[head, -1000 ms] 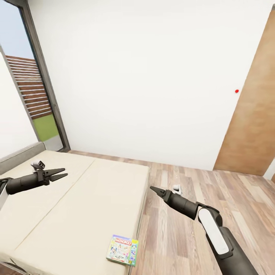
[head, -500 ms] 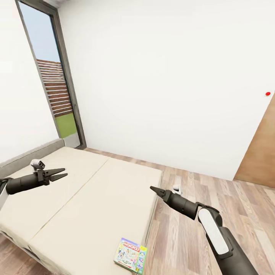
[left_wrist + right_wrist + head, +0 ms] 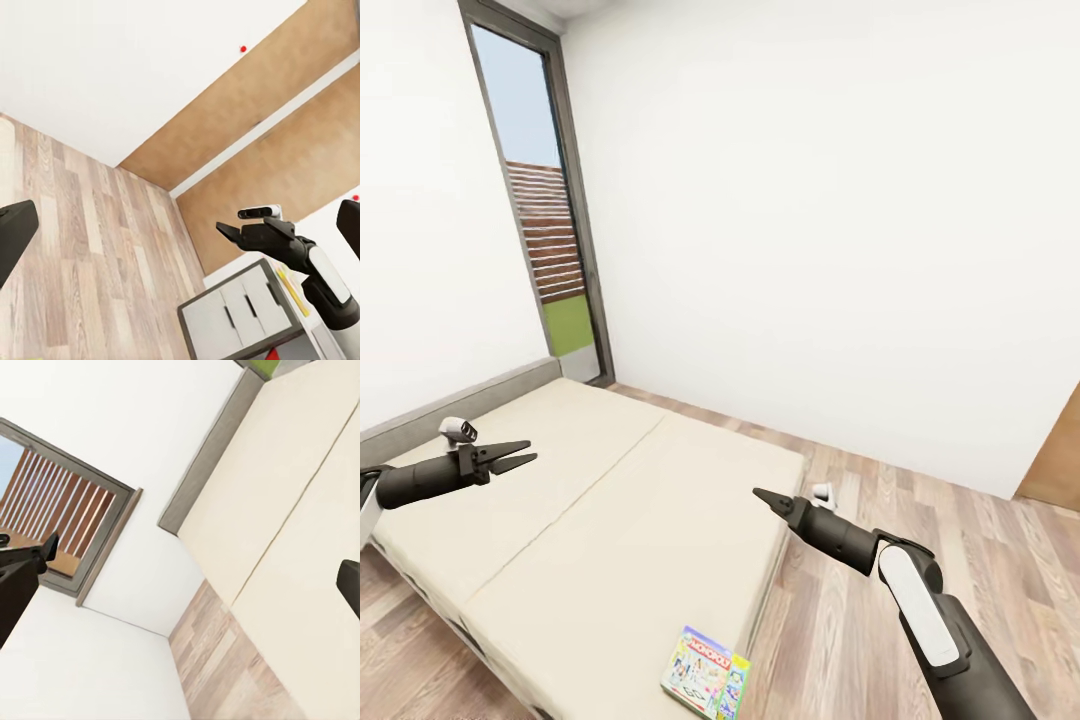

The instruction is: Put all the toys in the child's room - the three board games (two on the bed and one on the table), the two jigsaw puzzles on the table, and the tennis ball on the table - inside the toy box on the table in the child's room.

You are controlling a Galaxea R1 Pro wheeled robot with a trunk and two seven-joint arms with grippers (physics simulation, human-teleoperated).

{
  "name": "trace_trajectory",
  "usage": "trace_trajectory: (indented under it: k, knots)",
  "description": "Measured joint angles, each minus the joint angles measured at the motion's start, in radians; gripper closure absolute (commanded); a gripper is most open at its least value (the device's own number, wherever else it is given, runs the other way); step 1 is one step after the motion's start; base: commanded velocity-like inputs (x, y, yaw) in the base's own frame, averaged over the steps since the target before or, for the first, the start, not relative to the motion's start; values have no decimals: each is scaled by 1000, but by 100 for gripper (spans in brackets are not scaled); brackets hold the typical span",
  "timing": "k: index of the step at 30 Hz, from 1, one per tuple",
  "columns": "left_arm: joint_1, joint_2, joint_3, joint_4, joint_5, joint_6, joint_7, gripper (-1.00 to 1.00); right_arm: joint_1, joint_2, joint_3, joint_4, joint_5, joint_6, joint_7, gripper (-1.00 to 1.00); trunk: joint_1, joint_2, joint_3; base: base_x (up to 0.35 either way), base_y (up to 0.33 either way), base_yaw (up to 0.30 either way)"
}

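A colourful Monopoly board game (image 3: 707, 673) lies flat on the beige bed (image 3: 610, 520), near its closest corner beside the floor. My left gripper (image 3: 532, 451) hovers open over the bed's left side, far from the game. Its dark fingers (image 3: 11, 234) stand wide apart at the edges of the left wrist view. My right gripper (image 3: 758, 493) hangs above the bed's right edge, up and slightly right of the game. It is open, and its fingers (image 3: 19, 581) are spread with nothing between them. The right gripper (image 3: 238, 231) also appears in the left wrist view.
A tall window (image 3: 550, 240) stands in the left corner behind the bed's grey headboard (image 3: 460, 405). Wooden floor (image 3: 920, 540) runs along the bed's right side to a brown door (image 3: 1055, 465). A grey drawer unit (image 3: 236, 315) appears in the left wrist view.
The camera has turned left: the window and bed slid rightwards in the picture and the brown door nearly left it. Both arms keep their pose, and the game lies unmoved on the bed.
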Motion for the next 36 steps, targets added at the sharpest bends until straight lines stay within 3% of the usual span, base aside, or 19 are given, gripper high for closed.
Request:
trace_trajectory:
  k: [7, 19, 36]
  knots:
    - [0, 0, 0, 0, 0, -1, 0, -100, 0, 0, 0, 0, 0, 0, 0, -100, 0, 0, 0, 51, -15, 85]
    - [0, 0, 0, 0, 0, -1, 0, -100, 0, 0, 1, -1, 0, 0, 0, -100, 0, 0, 0, 6, -161, 244]
    - [0, 0, 0, 0, 0, -1, 0, -100, 0, -1, 1, -1, 0, 0, 0, -100, 0, 0, 0, 0, -64, 109]
